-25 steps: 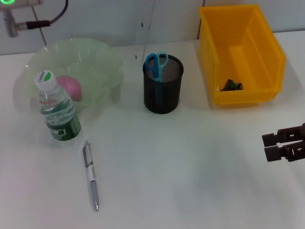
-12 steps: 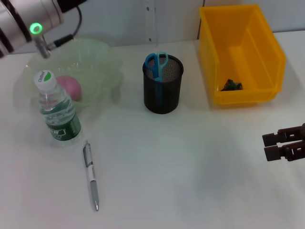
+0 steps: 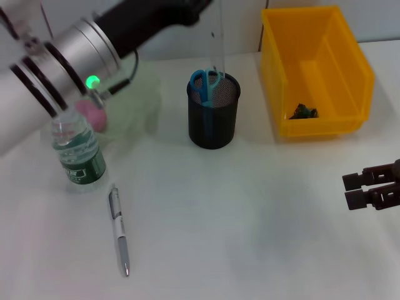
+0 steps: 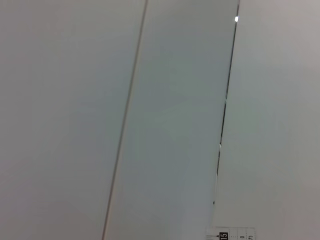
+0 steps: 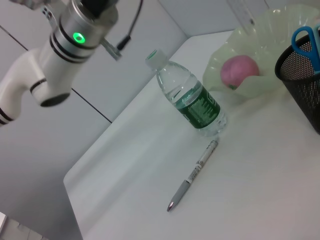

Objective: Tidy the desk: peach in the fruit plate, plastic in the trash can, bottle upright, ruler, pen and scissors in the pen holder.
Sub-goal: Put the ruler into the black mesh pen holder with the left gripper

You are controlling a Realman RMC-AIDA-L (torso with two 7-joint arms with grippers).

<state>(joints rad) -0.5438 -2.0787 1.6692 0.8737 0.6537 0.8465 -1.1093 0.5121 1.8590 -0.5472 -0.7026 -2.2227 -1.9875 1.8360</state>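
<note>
My left arm [image 3: 94, 47] reaches across the back of the table and holds a clear ruler [image 3: 217, 44] upright just above the black mesh pen holder [image 3: 213, 125]. Its fingers are cut off at the top edge. The ruler's scale shows in the left wrist view [image 4: 231, 234]. Blue scissors [image 3: 205, 84] stand in the holder. The pen [image 3: 119, 230] lies on the table near the upright bottle [image 3: 78, 153]. The pink peach [image 3: 94, 115] sits in the pale green fruit plate [image 3: 142, 94]. My right gripper [image 3: 345, 190] is shut, parked at the right edge.
The yellow trash can [image 3: 319, 69] at the back right holds a dark piece of plastic [image 3: 303, 112]. The right wrist view shows the bottle [image 5: 192, 102], pen [image 5: 192, 175], peach [image 5: 239, 71] and holder [image 5: 302, 80]. The left arm covers part of the plate.
My left arm has swung in from the upper left towards the right, carrying the ruler over the pen holder. The right arm has not moved.
</note>
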